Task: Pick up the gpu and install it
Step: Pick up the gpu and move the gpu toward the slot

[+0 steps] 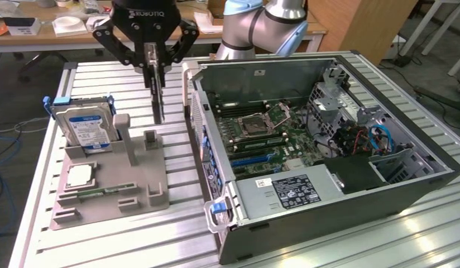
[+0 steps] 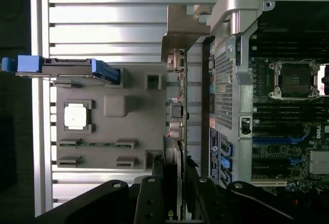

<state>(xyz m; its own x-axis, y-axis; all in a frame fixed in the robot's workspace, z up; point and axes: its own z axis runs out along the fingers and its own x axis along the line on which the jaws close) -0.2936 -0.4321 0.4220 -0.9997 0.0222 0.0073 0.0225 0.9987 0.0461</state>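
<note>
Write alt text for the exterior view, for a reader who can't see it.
A robot gripper grips the gpu on edge above a gray parts holder, beside an open computer case. A hard drive stands in the holder on the exterior view's left, all on a slatted metal table.

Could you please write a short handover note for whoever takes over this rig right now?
Gripper: shut on the gpu, which hangs upright.
Where: the gpu is in the air above the grey holder, to the exterior view's left of the open computer case. The hard drive stands in the holder.
Done: gpu picked up, lifted off the holder.
Left: installation; the gpu is not yet inside the case.
</note>
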